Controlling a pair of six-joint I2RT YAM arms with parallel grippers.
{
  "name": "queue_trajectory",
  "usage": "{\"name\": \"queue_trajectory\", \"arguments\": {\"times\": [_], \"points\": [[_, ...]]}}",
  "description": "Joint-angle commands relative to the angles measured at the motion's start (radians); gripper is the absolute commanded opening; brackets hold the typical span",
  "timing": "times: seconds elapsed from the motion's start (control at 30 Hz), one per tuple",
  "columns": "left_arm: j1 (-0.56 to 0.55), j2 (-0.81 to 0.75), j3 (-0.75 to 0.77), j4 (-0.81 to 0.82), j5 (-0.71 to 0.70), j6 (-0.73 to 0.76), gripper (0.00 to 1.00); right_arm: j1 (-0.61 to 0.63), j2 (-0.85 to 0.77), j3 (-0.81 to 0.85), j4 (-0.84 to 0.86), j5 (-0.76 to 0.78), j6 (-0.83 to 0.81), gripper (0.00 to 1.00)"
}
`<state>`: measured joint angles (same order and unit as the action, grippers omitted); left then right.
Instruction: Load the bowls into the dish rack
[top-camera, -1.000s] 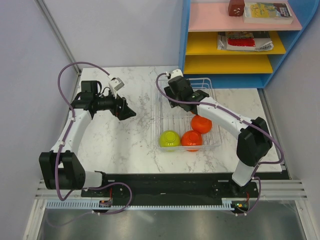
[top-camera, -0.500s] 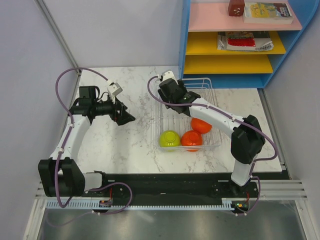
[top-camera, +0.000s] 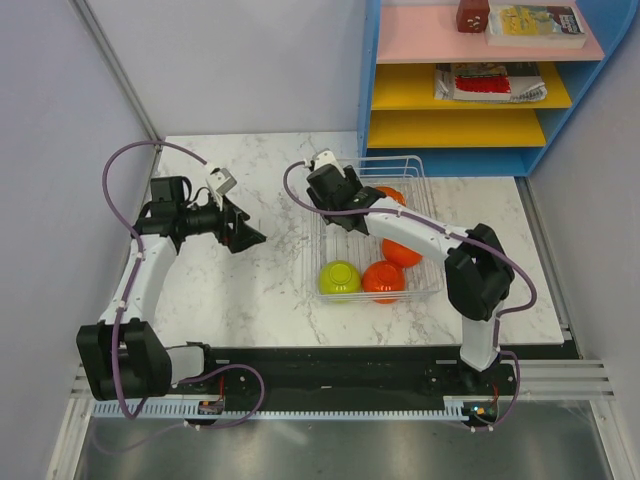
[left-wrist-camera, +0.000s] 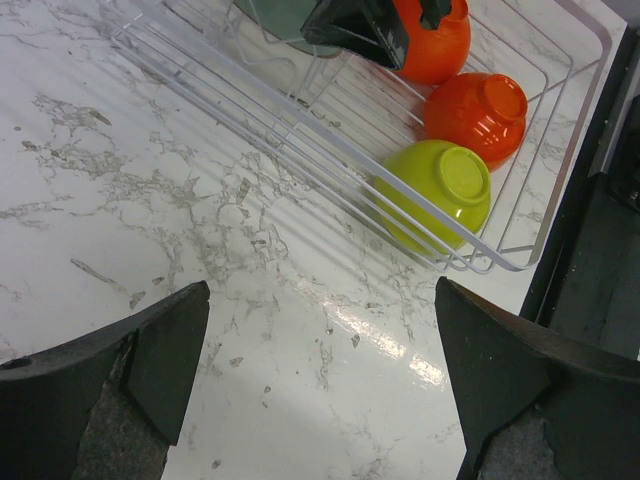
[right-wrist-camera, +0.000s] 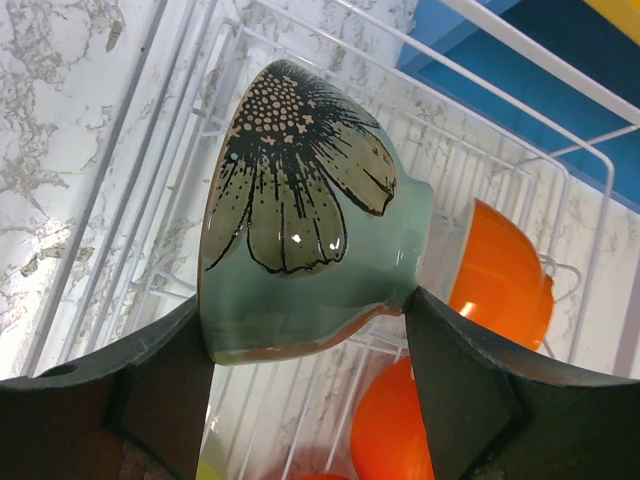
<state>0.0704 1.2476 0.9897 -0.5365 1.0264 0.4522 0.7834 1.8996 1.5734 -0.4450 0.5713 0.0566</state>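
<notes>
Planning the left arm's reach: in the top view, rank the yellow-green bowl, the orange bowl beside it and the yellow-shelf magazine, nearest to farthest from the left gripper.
From the left gripper:
1. yellow-green bowl, near-left corner of the dish rack.
2. orange bowl, just right of it.
3. magazine, on the yellow shelf, far back right.

Dish rack (top-camera: 348, 245): pale wire, flat on marble. Near end: yellow-green bowl (top-camera: 340, 278) and orange bowl (top-camera: 383, 280), inverted, side by side. Second orange bowl (top-camera: 402, 249) just behind them. Third orange bowl (top-camera: 390, 194) farther back. Sage-green bowl (right-wrist-camera: 300, 220), black flower print, tilted, clamped in right gripper (right-wrist-camera: 310, 335) over rack.
</notes>
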Motion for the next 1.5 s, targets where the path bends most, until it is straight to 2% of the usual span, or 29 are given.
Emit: {"name": "queue_trajectory", "arguments": {"times": [0.0,0.6,0.73,0.83,0.87,0.93,0.97,1.03,1.07,1.17,1.23,1.47], "points": [[0.014,-0.031,-0.006,0.041,0.054,0.026,1.00,0.008,0.009,0.059,0.054,0.001,0.008,0.00],[0.031,-0.056,-0.037,0.047,0.093,0.039,1.00,0.016,0.133,0.105,0.009,-0.053,0.051,0.00],[0.031,-0.056,-0.037,0.046,0.095,0.040,1.00,0.014,0.133,0.106,0.005,-0.056,0.051,0.08],[0.031,-0.057,-0.039,0.047,0.098,0.039,1.00,0.014,0.142,0.106,0.002,-0.062,0.051,0.16],[0.031,-0.060,-0.039,0.046,0.100,0.040,1.00,0.016,0.144,0.114,-0.007,-0.067,0.051,0.28],[0.031,-0.060,-0.040,0.046,0.100,0.042,1.00,0.014,0.148,0.122,-0.014,-0.079,0.048,0.46],[0.031,-0.062,-0.040,0.047,0.100,0.040,1.00,0.016,0.150,0.131,-0.020,-0.080,0.046,0.59],[0.031,-0.060,-0.039,0.046,0.100,0.040,1.00,0.017,0.151,0.137,-0.027,-0.083,0.039,0.68],[0.031,-0.060,-0.040,0.047,0.101,0.040,1.00,0.019,0.150,0.143,-0.032,-0.077,0.037,0.80],[0.031,-0.062,-0.040,0.047,0.100,0.040,1.00,0.020,0.141,0.146,-0.037,-0.068,0.034,0.94],[0.032,-0.062,-0.042,0.047,0.104,0.040,1.00,0.022,0.124,0.148,-0.037,-0.065,0.031,0.98],[0.032,-0.062,-0.042,0.047,0.106,0.040,1.00,0.020,0.049,0.143,-0.043,-0.062,0.003,0.98]]}}
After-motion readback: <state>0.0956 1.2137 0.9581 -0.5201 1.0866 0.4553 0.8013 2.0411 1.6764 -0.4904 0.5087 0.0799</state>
